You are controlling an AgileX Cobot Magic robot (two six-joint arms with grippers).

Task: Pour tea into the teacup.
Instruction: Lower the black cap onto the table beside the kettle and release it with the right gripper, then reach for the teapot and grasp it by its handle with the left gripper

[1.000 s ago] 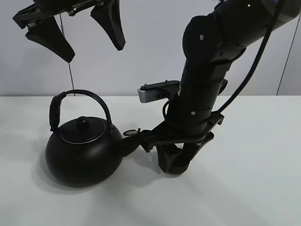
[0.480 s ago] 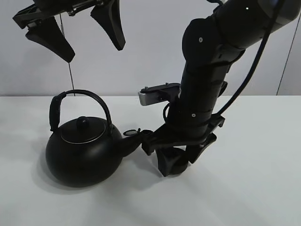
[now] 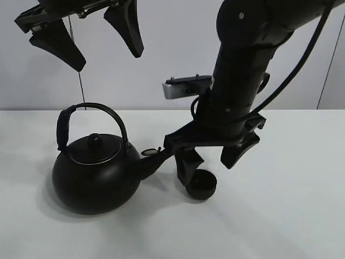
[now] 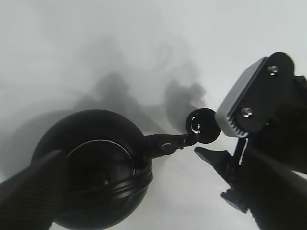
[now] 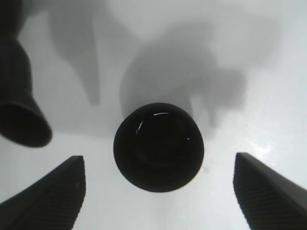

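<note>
right pincer [image 3: 207, 171] partly hides the teacup [image 3: 202, 186].

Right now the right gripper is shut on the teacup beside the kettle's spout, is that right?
No. The right gripper is open, not shut on the teacup; the teacup stands free beside the kettle's spout. The right wrist view shows it.

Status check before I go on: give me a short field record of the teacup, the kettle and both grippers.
teacup: upright on the table, close to the kettle's spout
kettle: standing on the table, lid on, spout toward the teacup
right gripper: open, just above the teacup, one finger on each side, clear of it in the right wrist view
left gripper: open, high above the kettle, holding nothing
tea in cup: cannot tell, inside too dark
</note>
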